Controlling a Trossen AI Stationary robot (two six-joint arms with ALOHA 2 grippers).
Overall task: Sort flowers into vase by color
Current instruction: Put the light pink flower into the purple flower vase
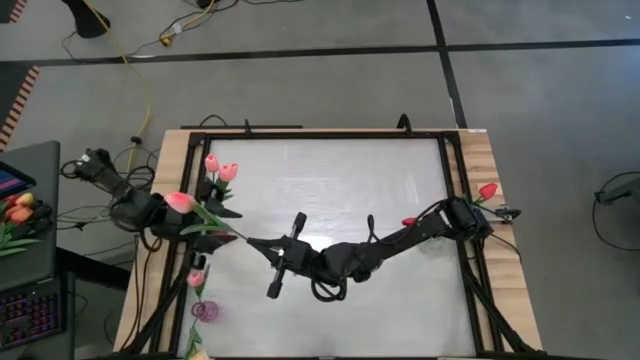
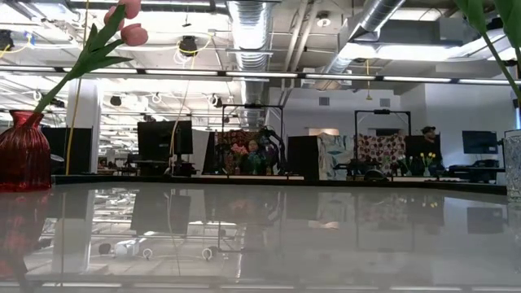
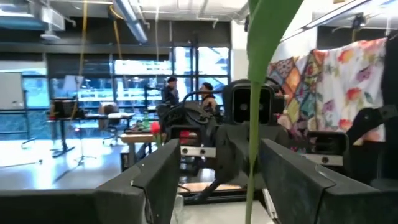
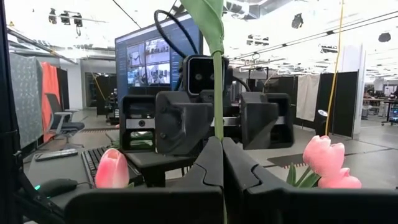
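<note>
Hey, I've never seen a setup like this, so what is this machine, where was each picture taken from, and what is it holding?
It is a robot with two dark arms working at a white table. One picture looks straight down from above. One looks level across the tabletop. The other two come from small cameras on the wrists, so each one looks past its own fingers at the other arm.

The arms meet near the left side of the table. The right gripper is closed on the stem of a pink tulip. The left gripper is open, with the stem running between its fingers. A red vase on the table holds more pink tulips.
</note>
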